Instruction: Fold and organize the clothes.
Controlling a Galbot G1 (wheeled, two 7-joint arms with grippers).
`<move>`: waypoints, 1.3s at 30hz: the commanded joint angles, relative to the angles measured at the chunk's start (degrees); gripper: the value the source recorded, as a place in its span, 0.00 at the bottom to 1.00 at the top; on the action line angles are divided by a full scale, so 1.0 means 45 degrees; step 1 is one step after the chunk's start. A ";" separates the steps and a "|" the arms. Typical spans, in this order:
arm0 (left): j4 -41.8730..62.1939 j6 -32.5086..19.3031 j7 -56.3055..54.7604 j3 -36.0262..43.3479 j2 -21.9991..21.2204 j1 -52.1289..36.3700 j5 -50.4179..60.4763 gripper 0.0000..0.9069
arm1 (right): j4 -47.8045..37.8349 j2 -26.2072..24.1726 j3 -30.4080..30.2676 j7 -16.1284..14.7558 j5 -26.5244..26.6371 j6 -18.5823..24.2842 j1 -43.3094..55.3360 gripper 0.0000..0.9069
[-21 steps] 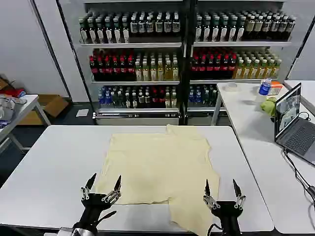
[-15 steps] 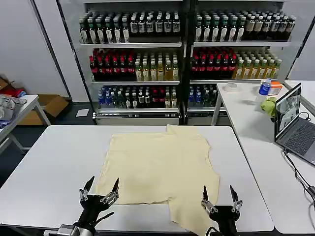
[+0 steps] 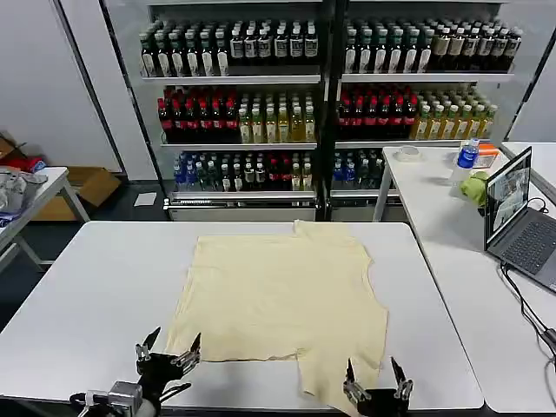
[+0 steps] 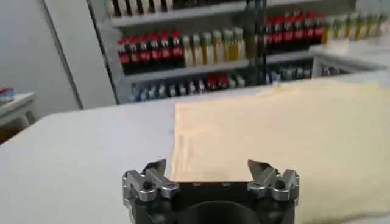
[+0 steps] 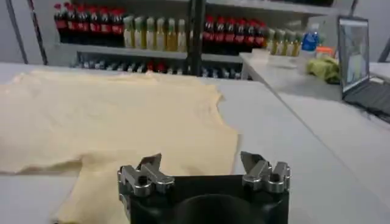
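Note:
A pale yellow T-shirt (image 3: 282, 295) lies spread flat on the white table (image 3: 95, 287), one flap reaching down to the near edge at the right. My left gripper (image 3: 167, 349) is open at the table's front edge, just short of the shirt's near left corner. My right gripper (image 3: 374, 378) is open over the near right flap, close to the table edge. In the left wrist view the shirt (image 4: 286, 128) stretches ahead of the open left gripper (image 4: 208, 170). From the right wrist, the shirt (image 5: 116, 115) lies in front of the open right gripper (image 5: 199, 162).
A second white table (image 3: 452, 226) stands at the right with a laptop (image 3: 521, 221), a green lump (image 3: 476, 187) and a bottle (image 3: 467, 155). Shelves of drink bottles (image 3: 321, 113) fill the back. Another table's corner (image 3: 26, 195) sits at far left.
Both grippers have dropped toward the near table edge, lower in the head view than before, still open. The shirt has not moved.

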 commanded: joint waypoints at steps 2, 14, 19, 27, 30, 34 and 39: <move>0.0777 0.1511 -0.0140 -0.0025 0.0417 -0.0484 -0.0003 1.00 | -0.0098 0.0005 -0.0203 0.0128 -0.0228 -0.0325 -0.0427 1.00; 0.1155 0.1511 -0.0169 0.0041 0.0562 -0.0700 -0.0052 0.57 | -0.0622 0.0202 -0.0470 0.0309 -0.0142 -0.0449 -0.0179 1.00; 0.1234 0.1510 -0.0254 0.0072 0.0559 -0.0733 -0.0145 0.04 | -0.0695 0.0227 -0.0471 0.0392 0.0230 -0.0599 -0.0099 0.07; 0.1114 0.1507 -0.0194 0.0158 0.0604 -0.0645 -0.0244 0.02 | -0.0811 0.0305 -0.0341 0.0403 0.0624 -0.0598 -0.0007 0.00; 0.1095 0.1492 -0.0184 0.0133 0.0582 -0.0600 -0.0431 0.02 | -0.0775 0.0385 -0.0240 0.0378 0.0673 -0.0607 0.0099 0.00; 0.1062 0.1444 -0.0196 0.0138 0.0577 -0.0548 -0.0502 0.02 | -0.0600 0.0417 -0.0175 0.0342 0.0719 -0.0630 0.0096 0.00; 0.1013 0.1392 -0.0240 0.0125 0.0558 -0.0571 -0.0609 0.02 | -0.0423 0.0445 -0.0122 0.0297 0.0727 -0.0529 0.0026 0.00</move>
